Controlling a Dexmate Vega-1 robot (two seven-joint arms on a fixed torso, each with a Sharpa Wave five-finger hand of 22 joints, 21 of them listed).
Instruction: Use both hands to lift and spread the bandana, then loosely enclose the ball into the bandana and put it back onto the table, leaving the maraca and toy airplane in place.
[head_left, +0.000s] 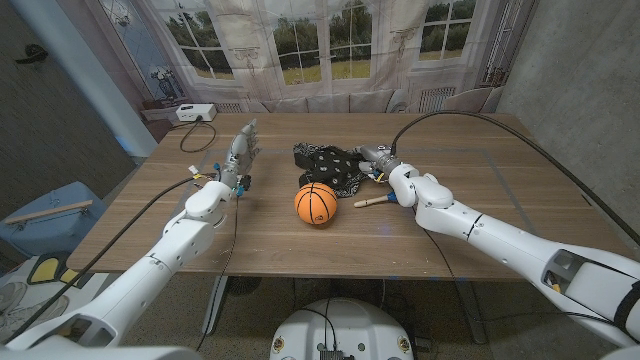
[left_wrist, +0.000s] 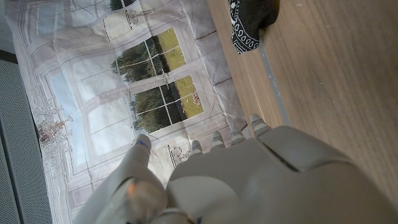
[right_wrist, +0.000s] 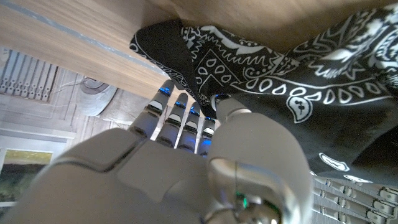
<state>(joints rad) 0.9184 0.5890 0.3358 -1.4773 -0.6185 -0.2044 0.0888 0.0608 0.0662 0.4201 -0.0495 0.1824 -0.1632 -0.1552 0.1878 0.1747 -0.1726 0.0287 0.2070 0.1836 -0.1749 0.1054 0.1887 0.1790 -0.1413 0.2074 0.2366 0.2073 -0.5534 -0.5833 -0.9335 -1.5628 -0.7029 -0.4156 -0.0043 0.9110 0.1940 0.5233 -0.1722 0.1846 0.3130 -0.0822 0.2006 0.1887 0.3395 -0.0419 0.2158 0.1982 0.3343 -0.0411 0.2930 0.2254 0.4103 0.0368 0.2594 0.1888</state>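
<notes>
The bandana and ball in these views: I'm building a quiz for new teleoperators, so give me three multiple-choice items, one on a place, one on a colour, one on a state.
1. Where does the ball sit in the head view?
A. Nearer the robot than the bandana
B. On top of the bandana
C. At the table's far edge

2. What colour is the bandana?
A. Red with white print
B. Black with white print
C. Plain blue

3. How is the left hand?
A. Holding the ball
B. Holding the bandana
C. Holding nothing, fingers extended

Answers:
1. A, the orange ball lies on bare table in front of the crumpled cloth.
2. B, the right wrist view shows white paisley on black.
3. C, it stands apart from both, while the right hand is at the cloth.
</notes>
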